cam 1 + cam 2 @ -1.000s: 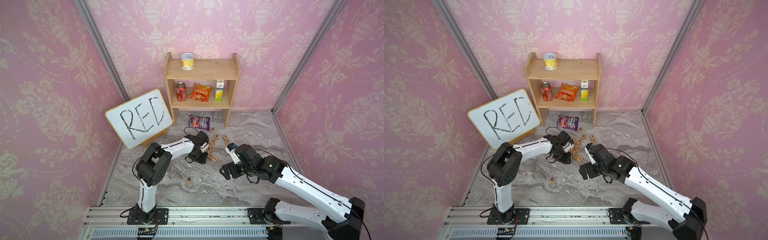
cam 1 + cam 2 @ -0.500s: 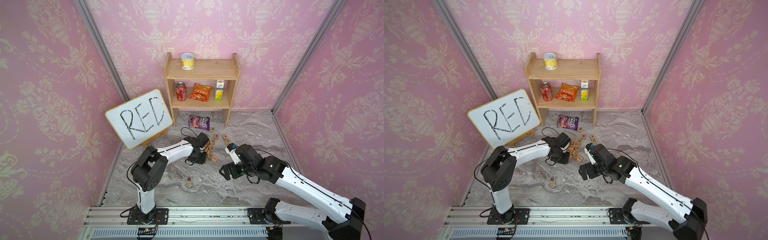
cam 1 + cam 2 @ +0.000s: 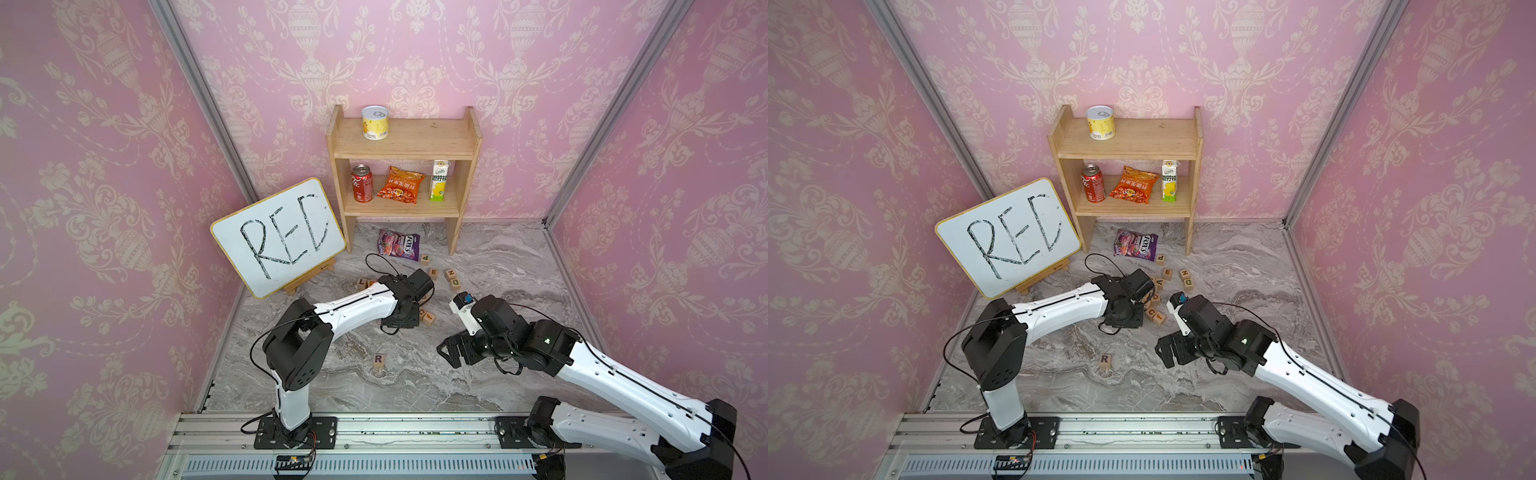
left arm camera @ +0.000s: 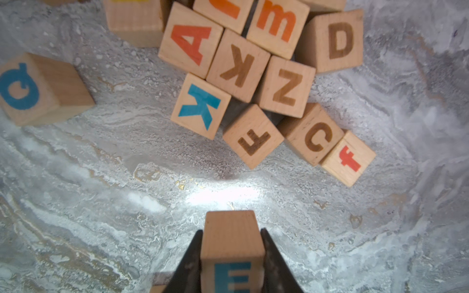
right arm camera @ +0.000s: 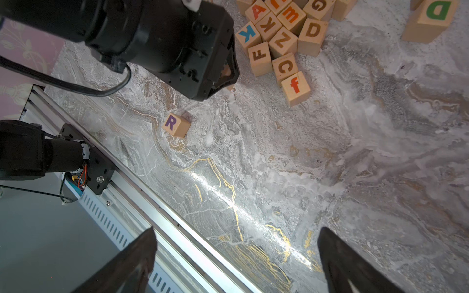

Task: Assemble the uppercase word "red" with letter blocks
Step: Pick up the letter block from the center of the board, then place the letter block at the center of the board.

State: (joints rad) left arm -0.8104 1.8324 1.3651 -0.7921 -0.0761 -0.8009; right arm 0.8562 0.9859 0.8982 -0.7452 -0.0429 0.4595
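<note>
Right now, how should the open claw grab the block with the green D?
Come straight down from above with the right gripper, whose jaws stand open. The D block lies flat, letter up, apart from the pile, so its top is clear. Pinch two opposite side faces, probably the pair not facing the N block close beside it.

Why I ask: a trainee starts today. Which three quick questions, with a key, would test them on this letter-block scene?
1. Which letter shows on the block gripped by the left pincer? A) R B) E C) D
2. True or false: the right pincer is open and holds nothing.
3. Fill in: the R block stands apart from the pile, and its letter is coloured ___.
Key: 1 B; 2 true; 3 purple.
</note>
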